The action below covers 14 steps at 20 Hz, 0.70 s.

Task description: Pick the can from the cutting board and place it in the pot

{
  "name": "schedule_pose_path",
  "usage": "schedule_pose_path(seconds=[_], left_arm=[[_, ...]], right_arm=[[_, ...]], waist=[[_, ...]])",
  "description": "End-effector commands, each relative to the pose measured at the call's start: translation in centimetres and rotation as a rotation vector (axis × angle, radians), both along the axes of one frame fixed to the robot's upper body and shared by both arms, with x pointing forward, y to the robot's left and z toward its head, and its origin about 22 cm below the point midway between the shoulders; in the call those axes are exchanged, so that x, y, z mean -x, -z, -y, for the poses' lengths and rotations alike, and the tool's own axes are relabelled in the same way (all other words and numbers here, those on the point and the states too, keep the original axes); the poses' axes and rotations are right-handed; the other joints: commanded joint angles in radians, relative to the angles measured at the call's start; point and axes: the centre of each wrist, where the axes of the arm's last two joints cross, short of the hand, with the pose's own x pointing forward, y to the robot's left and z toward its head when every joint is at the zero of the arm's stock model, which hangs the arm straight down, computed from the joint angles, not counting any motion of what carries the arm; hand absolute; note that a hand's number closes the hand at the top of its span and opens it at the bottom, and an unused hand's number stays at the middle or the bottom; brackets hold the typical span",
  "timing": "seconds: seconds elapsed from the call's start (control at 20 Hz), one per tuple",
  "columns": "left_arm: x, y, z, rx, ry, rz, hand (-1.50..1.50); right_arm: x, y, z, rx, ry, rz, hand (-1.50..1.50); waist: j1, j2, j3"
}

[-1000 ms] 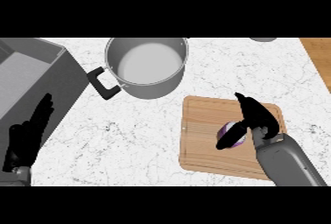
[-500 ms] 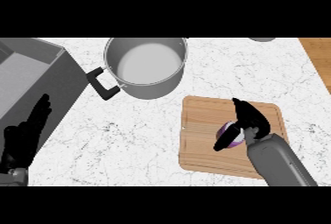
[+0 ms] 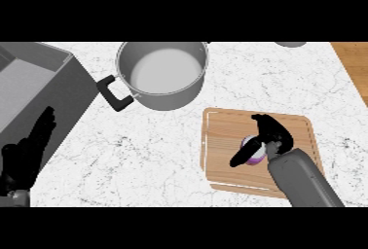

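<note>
Right hand (image 3: pixel 265 138) curled round the purple can (image 3: pixel 252 150) on the cutting board (image 3: pixel 223 146), can mostly hidden w/ thumb low across it, so risk: it may slip or tip on lift before reaching the pot (image 3: pixel 164 73); left hand (image 3: pixel 25 153) rests open.

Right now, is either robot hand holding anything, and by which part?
The right robot hand curls round the can at its side; the left holds nothing.
</note>
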Motion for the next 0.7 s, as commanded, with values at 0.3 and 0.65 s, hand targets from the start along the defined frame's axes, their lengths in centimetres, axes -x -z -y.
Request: schedule_pose_path(seconds=[0.3,0.65], left_arm=[[0.6,-1.3,0.0,0.014,-0.006,-0.009,0.00],[-1.7,-0.4,2.5,0.002,0.088,0.012,0.00]], right_arm=[[0.7,2.2,-0.6,0.085,-0.035,-0.025,1.50],[-0.4,-2.7,-12.5,0.088,-0.184,0.127,1.50]], waist=[[-0.001,0.005,0.003],[0.086,0.022,0.001]])
